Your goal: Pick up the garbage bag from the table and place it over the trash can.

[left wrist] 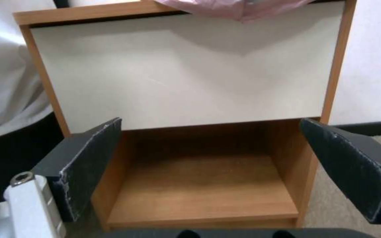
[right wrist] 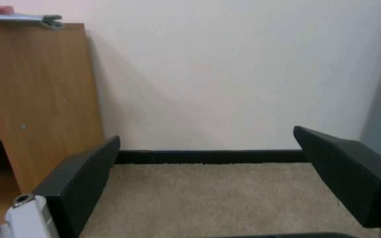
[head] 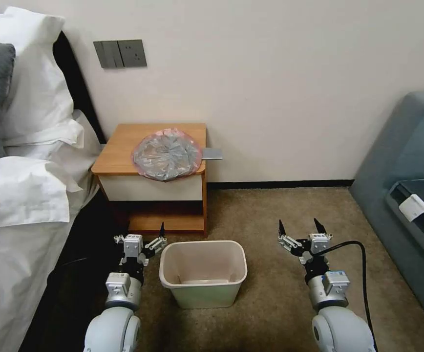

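Note:
The garbage bag (head: 167, 154) lies crumpled and round, grey with a pinkish rim, on the right half of the wooden table (head: 119, 146), overhanging its front edge. On the carpet in front of the table stands the cream trash can (head: 203, 293). My left gripper (head: 139, 235) hovers open just left of the can, low before the table's shelf. Over the carpet to the can's right, my right gripper (head: 300, 227) is open too. In the left wrist view the left gripper (left wrist: 219, 155) faces the white drawer front (left wrist: 190, 76), with the bag's edge (left wrist: 239, 8) above. The right gripper (right wrist: 206, 165) faces the wall beside the table's side (right wrist: 40, 99).
A bed with white pillows (head: 31, 146) crowds the table's left side. A blue sofa (head: 407, 195) stands at the right. A flat grey item (head: 213, 154) juts off the table's right edge. A black cable (head: 363, 274) runs along the right arm. Open carpet (head: 270, 210) lies right of the table.

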